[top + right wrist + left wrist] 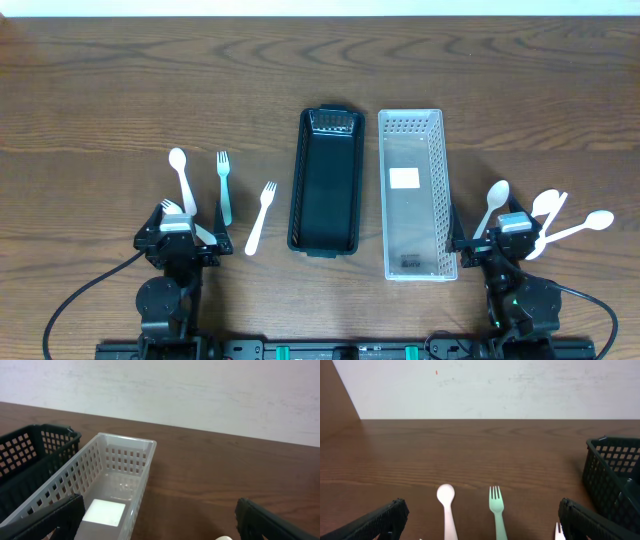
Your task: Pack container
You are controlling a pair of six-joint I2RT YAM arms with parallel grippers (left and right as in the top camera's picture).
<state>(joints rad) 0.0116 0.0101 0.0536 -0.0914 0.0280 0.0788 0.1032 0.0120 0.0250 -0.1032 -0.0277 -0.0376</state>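
Black bin (325, 185) and clear bin (408, 225) are set empty side by side at centre, cutlery (224, 187) is laid near each arm for reach, and left gripper (183, 228) and right gripper (508, 228) are held open, empty.

Brown wooden table (120, 90). In the middle, a long black basket (324, 180). Just beside the black basket, on its right, a clear basket (415, 195). Left of the black basket, a white fork (261, 217), then a green fork (224, 186), then a white spoon (181, 180). Far right of the black basket, past the clear one, a few white spoons (493, 203).
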